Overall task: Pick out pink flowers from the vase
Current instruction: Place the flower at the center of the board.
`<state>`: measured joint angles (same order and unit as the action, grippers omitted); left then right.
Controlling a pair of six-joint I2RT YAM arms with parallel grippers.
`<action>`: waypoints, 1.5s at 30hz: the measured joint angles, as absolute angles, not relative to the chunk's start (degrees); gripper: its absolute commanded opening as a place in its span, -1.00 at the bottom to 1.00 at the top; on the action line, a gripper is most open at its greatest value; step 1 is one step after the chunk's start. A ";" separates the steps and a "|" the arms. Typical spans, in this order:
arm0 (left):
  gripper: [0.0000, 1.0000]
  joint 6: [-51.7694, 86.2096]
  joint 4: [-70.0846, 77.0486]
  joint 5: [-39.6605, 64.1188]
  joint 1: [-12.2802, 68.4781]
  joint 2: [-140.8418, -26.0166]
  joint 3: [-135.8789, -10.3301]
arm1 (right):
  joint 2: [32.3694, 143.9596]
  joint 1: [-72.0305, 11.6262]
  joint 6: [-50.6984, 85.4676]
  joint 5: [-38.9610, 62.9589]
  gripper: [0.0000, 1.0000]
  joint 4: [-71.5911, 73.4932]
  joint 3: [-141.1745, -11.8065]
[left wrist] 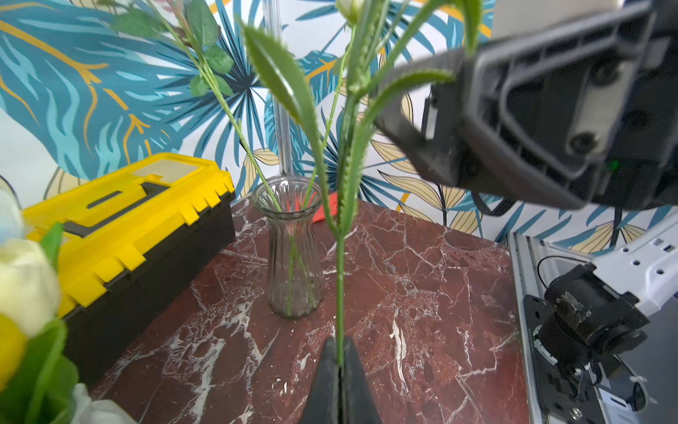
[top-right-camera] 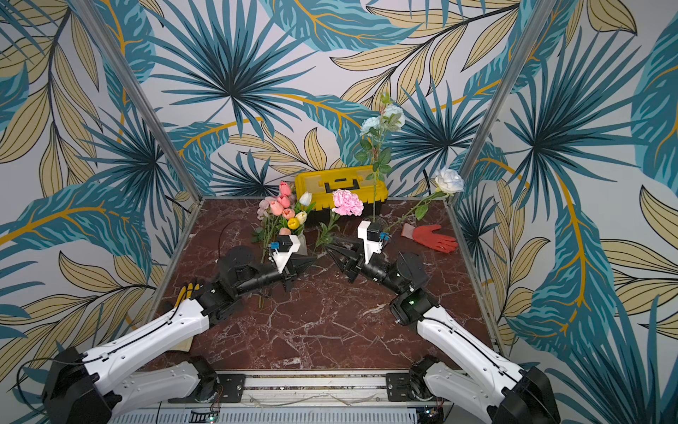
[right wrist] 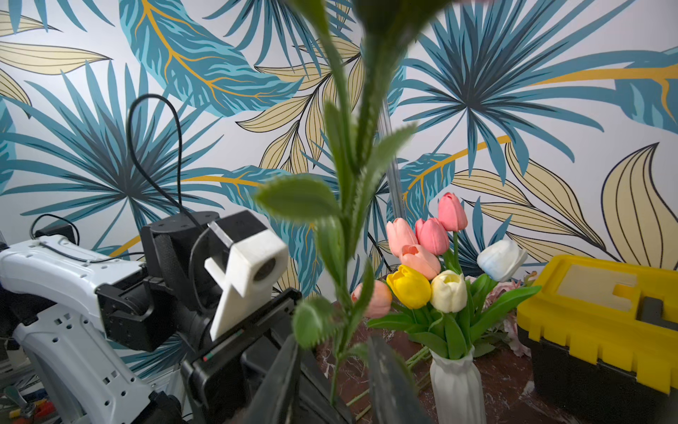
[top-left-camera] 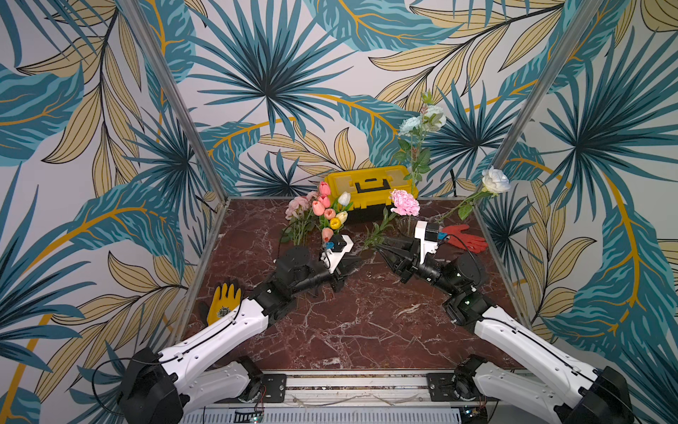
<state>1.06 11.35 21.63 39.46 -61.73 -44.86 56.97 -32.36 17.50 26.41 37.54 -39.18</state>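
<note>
Pink carnation [top-left-camera: 404,202] is out of the glass vase [top-left-camera: 407,224], standing roughly upright above the table [top-left-camera: 348,330] between the two arms, bloom in front of the yellow toolbox [top-left-camera: 370,183]. Left gripper [left wrist: 339,361] is clamped tight on the bare low end of its stem [left wrist: 340,275]. Right gripper [right wrist: 335,367] has its fingers [right wrist: 385,367] apart with the stem running through the gap, no pinch visible, so the left alone carries it. Main risk: a thin, smooth stem held only at the bottom with a heavy bloom on top, so it could pivot or slide in the grip and flop over on any quick move. Second risk: the serrated leaves sit right at the right fingers, so pulling that arm out could snag a leaf and yank the stem loose. Third: the glass vase is just beside, with the white rose [top-left-camera: 495,180] leaning far out and the pale blue flowers [top-left-camera: 422,121] standing tall in it; a swinging stem or arm could likely hook these and tip the vase. Pale pink roses [top-left-camera: 297,207] already lie on the table on the left by the white vase [right wrist: 455,381] of tulips [right wrist: 425,249]; carrying the carnation there could brush that bunch, and it looks easy to knock over.
</note>
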 measured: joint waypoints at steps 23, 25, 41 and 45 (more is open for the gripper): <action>-1.00 17.87 9.15 1.98 12.01 -48.99 -37.15 | 51.90 -32.36 14.92 20.47 -0.11 32.34 -37.04; -1.00 18.79 9.06 3.31 9.39 -53.95 -37.21 | 51.86 -32.36 14.70 20.03 -0.11 31.92 -37.04; -1.00 21.43 4.82 19.46 5.32 -90.48 -53.19 | 52.69 -32.36 14.50 18.17 -0.10 30.83 -36.60; -1.00 20.56 2.96 20.67 5.28 -97.10 -58.83 | 52.73 -32.36 14.26 17.69 -0.10 30.44 -36.60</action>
<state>20.56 2.96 20.67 5.28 -97.10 -58.83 52.73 -32.36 14.26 17.69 30.44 -36.60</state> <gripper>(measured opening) 0.048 0.450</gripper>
